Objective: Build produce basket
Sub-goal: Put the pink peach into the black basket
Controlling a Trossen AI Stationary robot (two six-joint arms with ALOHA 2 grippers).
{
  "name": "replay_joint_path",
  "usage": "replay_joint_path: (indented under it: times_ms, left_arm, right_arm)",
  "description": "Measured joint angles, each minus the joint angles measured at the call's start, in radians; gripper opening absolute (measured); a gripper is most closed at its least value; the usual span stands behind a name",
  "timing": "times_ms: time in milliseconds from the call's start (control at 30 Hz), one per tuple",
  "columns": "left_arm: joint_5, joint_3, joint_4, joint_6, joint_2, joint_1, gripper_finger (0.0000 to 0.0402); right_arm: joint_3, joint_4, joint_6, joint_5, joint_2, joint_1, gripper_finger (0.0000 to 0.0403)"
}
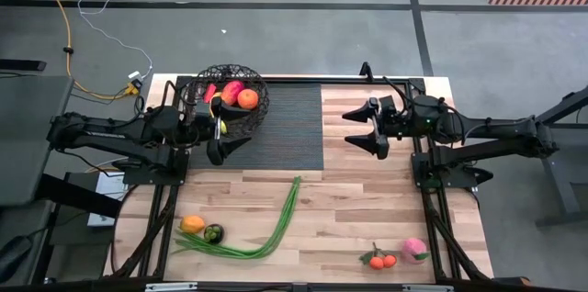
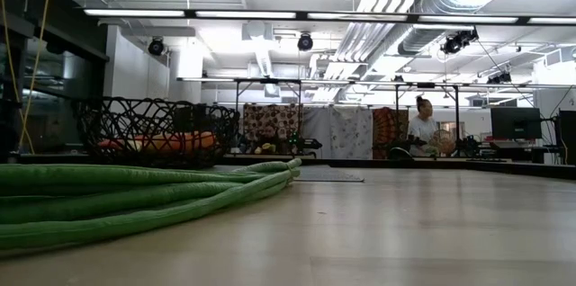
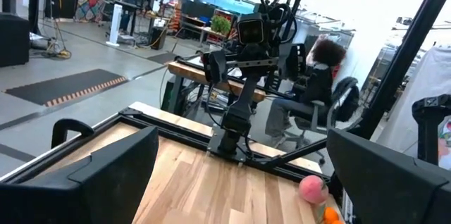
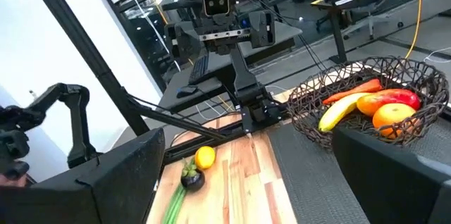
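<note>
The black wire-mesh basket (image 1: 234, 99) stands on a dark mat near the table's far left and holds an orange (image 1: 247, 98), a red-pink fruit, a red pepper and a banana (image 4: 338, 114). On the near part of the table lie a yellow fruit (image 1: 192, 224), a dark green fruit (image 1: 213, 233), long green stalks (image 1: 271, 228), small oranges (image 1: 382, 260) and a pink fruit (image 1: 415, 249). My left gripper (image 1: 228, 145) hovers open just on the near side of the basket. My right gripper (image 1: 354, 129) hovers open over the table's far right, pointing left.
The dark ribbed mat (image 1: 289, 127) covers the far left part of the table. In the low view the green stalks (image 2: 135, 201) fill the foreground, with the basket (image 2: 157, 131) behind them. A person (image 2: 421, 129) sits in the room beyond the table.
</note>
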Motion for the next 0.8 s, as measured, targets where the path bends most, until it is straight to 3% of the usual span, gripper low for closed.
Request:
replay_joint_path:
  times_ms: [133, 333, 467, 667, 800]
  left_arm:
    - [-0.001, 0.0, -0.003, 0.025, 0.0, 0.0, 0.0397]
    - [-0.01, 0.0, -0.003, 0.024, 0.0, 0.0, 0.0397]
    - [-0.013, 0.0, -0.004, 0.024, 0.0, 0.0, 0.0397]
    - [-0.021, 0.0, -0.005, 0.024, 0.0, 0.0, 0.0397]
    - [-0.022, 0.0, -0.006, 0.024, 0.0, 0.0, 0.0397]
  right_arm:
    - [0.014, -0.101, 0.076, -0.001, 0.0, 0.027, 0.0397]
    - [0.16, -0.697, 0.244, -0.021, 0.076, 0.189, 0.0397]
    - [0.181, -0.926, 0.502, -0.133, 0.148, 0.375, 0.0397]
    - [0.151, -0.992, 0.912, -0.193, 0.252, 0.689, 0.0397]
    - [0.151, -0.985, 1.101, -0.198, 0.338, 0.832, 0.0397]
